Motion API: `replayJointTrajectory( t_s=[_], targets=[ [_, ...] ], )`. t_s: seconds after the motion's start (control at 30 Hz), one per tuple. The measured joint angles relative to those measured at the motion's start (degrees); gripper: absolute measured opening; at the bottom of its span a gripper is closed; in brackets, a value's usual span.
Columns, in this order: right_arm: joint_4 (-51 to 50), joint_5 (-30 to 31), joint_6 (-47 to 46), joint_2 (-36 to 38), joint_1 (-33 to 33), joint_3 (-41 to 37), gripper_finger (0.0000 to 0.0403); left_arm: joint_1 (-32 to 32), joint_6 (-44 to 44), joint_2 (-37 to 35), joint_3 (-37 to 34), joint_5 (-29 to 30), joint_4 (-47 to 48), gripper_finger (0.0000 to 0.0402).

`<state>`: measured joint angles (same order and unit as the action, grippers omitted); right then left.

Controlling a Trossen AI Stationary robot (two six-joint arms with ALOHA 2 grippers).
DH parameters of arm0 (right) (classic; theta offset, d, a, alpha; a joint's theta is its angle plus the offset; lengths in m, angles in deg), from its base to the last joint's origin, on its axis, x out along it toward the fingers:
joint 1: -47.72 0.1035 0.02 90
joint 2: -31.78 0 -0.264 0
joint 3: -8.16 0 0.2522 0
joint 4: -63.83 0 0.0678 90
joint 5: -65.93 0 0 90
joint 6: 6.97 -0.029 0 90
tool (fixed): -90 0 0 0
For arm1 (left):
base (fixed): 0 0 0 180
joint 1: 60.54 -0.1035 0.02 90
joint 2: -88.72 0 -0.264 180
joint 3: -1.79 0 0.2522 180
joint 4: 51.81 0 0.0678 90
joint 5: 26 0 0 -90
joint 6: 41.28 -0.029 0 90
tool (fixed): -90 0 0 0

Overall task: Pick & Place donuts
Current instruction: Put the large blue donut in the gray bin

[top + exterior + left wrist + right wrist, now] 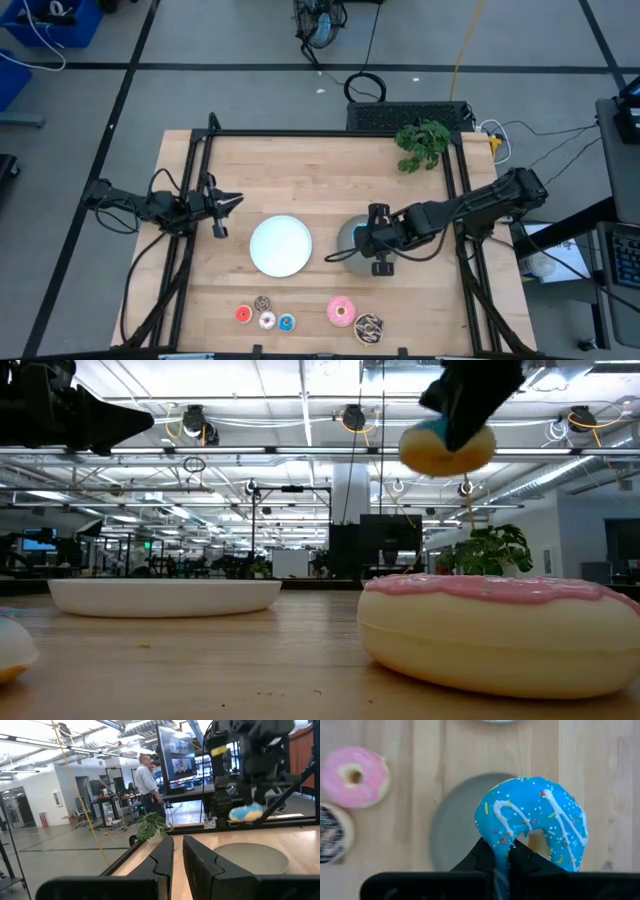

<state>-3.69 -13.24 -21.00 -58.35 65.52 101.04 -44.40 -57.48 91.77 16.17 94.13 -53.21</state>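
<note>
Blue icing with white drizzle and sprinkles fills the right wrist view: the right gripper [502, 851] is pinched tight on the rim of the large blue donut [532, 822], holding it in the air above the grey plate [455, 830]. From above, this gripper [378, 240] sits over that plate [350, 236], right of the table's middle; in the low view the donut [447, 448] hangs high above the tabletop.

No brand, label or readable writing shows on the donut, plates or grippers.

Just left of the grey plate lies the white plate [280, 245]. Along the near edge of the wooden table [300, 170] is a row of donuts: tiny red [243, 315], tiny brown [263, 302], tiny pink-white [267, 321], tiny blue [287, 322], then the large pink donut [341, 312] and the brown sprinkled donut [369, 327]. A small green plant [423, 143] stands at the far right corner.

The left gripper [226, 201] waits at the left side of the table, its fingers [165, 857] nearly together with only a thin gap, holding nothing. In its wrist view a person [147, 782] stands in the room beyond.
</note>
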Motion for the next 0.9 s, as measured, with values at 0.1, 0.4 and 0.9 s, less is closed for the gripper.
replayJointTrajectory(
  t_s=[0.1, 0.4, 0.9],
  targets=[
    [2.9, 0.0, -0.1, 0.0, -1.3, -3.9, 0.0013, 0.0, 0.0, 0.0, 0.0, 0.0, 0.0, 0.0049],
    [15.3, 0.0, -0.2, 0.0, -6.1, -16.8, 0.0013, 0.0, 0.0, 0.0, 0.0, 0.0, 0.0, 0.0049],
    [28.3, -1.4, 3.1, 0.0, -8.7, -31.4, 0.0014, 0.0, -0.1, 0.0, 0.0, 0.1, 0.1, 0.0049]
  ],
)
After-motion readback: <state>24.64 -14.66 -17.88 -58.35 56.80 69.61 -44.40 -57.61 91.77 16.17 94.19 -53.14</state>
